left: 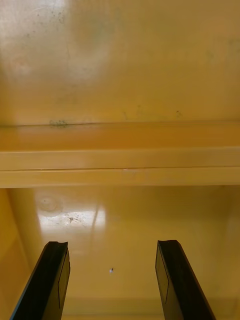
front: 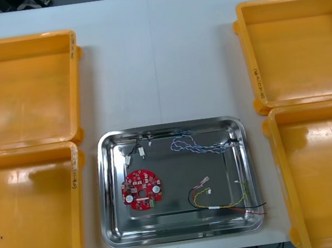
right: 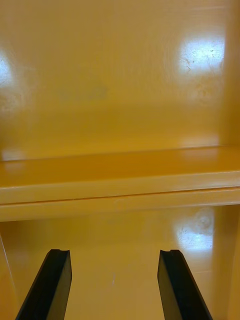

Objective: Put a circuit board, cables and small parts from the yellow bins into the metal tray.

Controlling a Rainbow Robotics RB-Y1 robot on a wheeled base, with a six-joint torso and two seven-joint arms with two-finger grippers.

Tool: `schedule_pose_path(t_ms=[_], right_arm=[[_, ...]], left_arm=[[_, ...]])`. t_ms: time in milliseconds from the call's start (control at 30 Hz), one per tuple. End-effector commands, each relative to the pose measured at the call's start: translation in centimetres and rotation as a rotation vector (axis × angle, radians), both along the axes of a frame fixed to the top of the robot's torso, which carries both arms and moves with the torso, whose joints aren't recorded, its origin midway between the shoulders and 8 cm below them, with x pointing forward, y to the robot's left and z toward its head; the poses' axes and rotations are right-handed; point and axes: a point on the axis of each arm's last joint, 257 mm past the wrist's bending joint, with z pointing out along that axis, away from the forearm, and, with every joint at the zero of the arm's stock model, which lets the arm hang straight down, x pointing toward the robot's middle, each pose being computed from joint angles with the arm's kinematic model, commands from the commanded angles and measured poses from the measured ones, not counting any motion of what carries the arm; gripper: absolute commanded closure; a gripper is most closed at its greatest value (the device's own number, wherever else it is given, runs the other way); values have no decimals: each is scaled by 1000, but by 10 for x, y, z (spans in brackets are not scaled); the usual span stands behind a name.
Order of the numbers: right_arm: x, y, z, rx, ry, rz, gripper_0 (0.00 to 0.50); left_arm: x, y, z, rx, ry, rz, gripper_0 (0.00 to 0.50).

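- The left pincer (left: 112, 245) stands wide open and holds nothing; its black fingers (left: 52, 272) hang above the glossy floor of a yellow bin without touching it.
- The right pincer (right: 114, 252) is equally wide and empty above another bin floor.
- Both wrist views show, just beyond the fingers, two bin rims lying side by side.
- The front view shows the whole table (front: 157, 58): the left bins (front: 21, 94) and the right bins (front: 297, 51) sit at its sides, with the metal tray (front: 106, 193) between them at the near edge.
- In the tray, the round red circuit board (front: 141, 188) lies flat at near left.
- The black cable (front: 134, 149) lies far left, the blue and white cable (front: 196, 144) far right, and the red and yellow cable (front: 225, 205) near right.
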Motion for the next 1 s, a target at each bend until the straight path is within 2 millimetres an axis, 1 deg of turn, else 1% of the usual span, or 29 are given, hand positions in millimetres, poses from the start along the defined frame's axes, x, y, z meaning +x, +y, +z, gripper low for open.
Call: schedule_pose_path(t_ms=[33, 1000], right_arm=[[2, -20, 21, -39, -42, -29, 0], [2, -20, 21, -39, -42, -29, 0]], left_arm=[[-6, 21, 14, 70, -5, -44, 0], [-6, 19, 14, 64, -3, -50, 0]])
